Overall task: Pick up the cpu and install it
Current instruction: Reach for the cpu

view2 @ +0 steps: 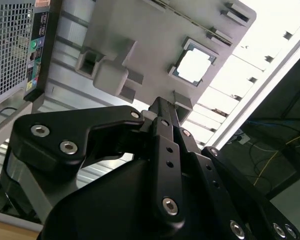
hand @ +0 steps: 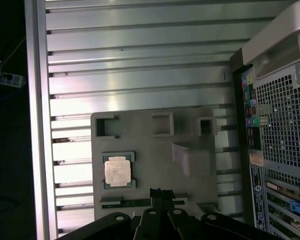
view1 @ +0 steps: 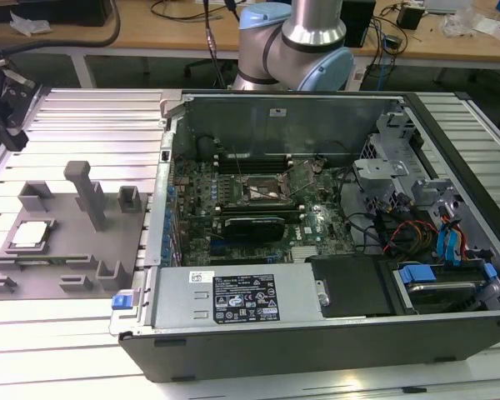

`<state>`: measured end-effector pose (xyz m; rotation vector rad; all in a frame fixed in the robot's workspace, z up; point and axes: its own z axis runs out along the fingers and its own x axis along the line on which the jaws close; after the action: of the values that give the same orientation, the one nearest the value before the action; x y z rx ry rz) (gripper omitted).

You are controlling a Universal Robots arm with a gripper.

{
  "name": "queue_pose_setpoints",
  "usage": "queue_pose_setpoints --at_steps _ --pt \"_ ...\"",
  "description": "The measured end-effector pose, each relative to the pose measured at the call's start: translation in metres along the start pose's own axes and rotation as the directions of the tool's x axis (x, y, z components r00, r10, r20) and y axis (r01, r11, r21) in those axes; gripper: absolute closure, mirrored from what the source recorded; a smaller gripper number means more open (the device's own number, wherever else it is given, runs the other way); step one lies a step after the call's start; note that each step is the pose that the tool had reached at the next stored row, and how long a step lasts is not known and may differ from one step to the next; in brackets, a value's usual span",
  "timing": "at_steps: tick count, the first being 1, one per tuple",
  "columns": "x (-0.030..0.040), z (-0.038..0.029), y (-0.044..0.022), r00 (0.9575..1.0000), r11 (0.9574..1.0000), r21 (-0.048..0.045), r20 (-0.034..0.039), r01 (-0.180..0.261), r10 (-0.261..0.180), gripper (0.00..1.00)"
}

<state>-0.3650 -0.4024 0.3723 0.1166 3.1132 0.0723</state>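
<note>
The cpu [view1: 31,235] is a small square chip with a shiny silver top. It lies flat in a recess of the grey fixture plate [view1: 67,275] at the exterior view's left, outside the computer case. Both wrist views look down on the cpu [hand: 118,170] [view2: 194,66] in its pocket. My gripper [hand: 160,193] [view2: 163,106] hangs above the plate, apart from the chip, its black fingers pressed together with nothing between them. In the exterior view the gripper [view1: 12,133] is at the far left edge. The dark socket [view1: 262,187] sits on the motherboard inside the case.
The open computer case [view1: 317,108] takes up the middle and right of the ribbed metal table [view1: 83,108], with a power supply [view1: 237,296], cables and drive bays inside. Grey posts and blocks [view1: 87,192] stand up from the fixture plate near the chip.
</note>
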Motion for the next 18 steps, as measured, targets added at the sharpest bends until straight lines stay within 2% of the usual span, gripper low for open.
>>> queue_pose_setpoints --at_steps 6,13,18 --pt "0.0051 0.0063 -0.0023 1.0000 1.0000 0.0001 -0.0001 0.000 0.000 0.89" --pt "0.0076 0.0167 -0.0056 1.0000 1.0000 0.0001 -0.0001 0.000 0.000 0.89" --pt "0.0098 0.0217 -0.0070 1.0000 1.0000 0.0000 0.0000 0.000 0.000 0.89"
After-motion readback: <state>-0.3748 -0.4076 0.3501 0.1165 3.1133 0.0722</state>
